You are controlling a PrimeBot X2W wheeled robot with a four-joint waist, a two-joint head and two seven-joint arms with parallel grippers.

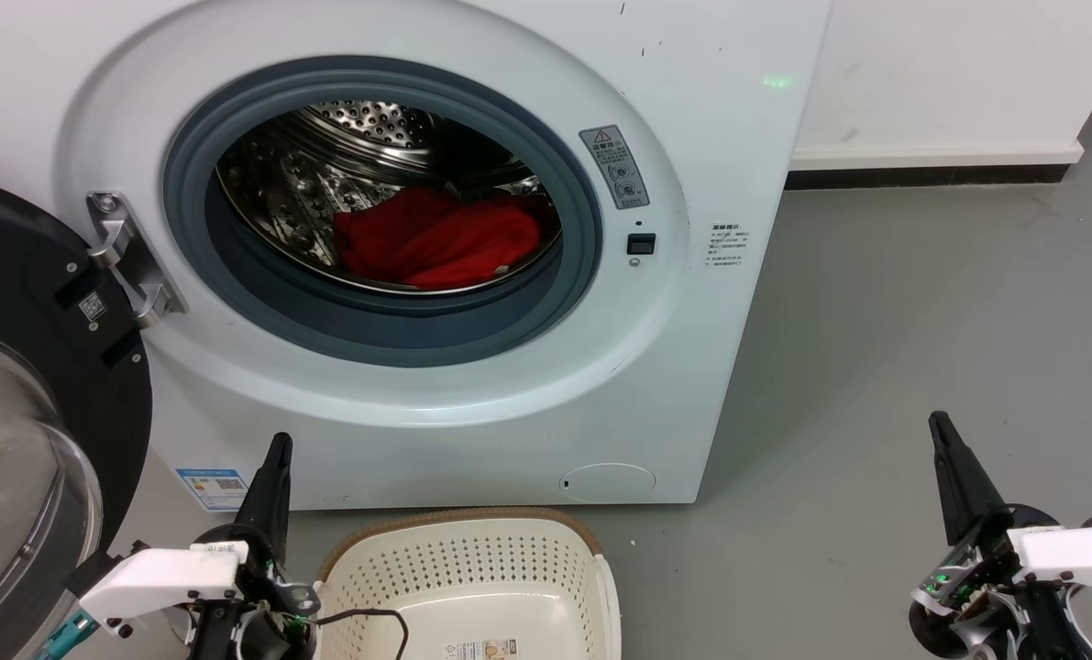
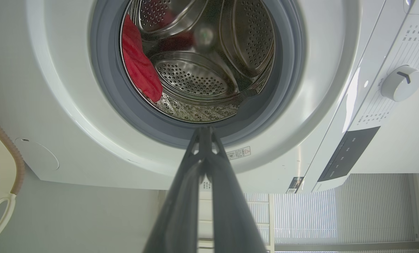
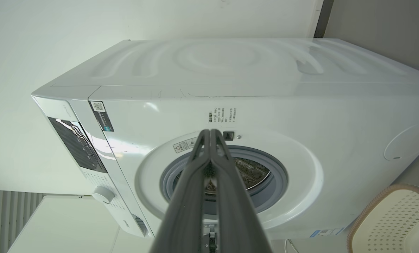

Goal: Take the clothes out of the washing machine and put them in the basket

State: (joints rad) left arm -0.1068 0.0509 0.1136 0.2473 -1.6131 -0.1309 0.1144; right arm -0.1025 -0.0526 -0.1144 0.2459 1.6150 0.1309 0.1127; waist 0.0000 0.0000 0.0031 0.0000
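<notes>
One washing machine (image 1: 674, 385), its door (image 1: 14, 302) swung wide open to the left. There's one red heap of clothes (image 1: 435, 238) lying at the bottom of the drum (image 1: 325, 174). Could be one garment or two, honestly can't tell from the bunching. One basket (image 1: 463, 559) sits on the floor (image 1: 876, 321) right in front of the washer. Two hands: the left hand (image 1: 278, 445) is just beside the basket and the right hand (image 1: 940, 423) is well off to the right. Both have fingers pinched together, holding nothing.
</notes>
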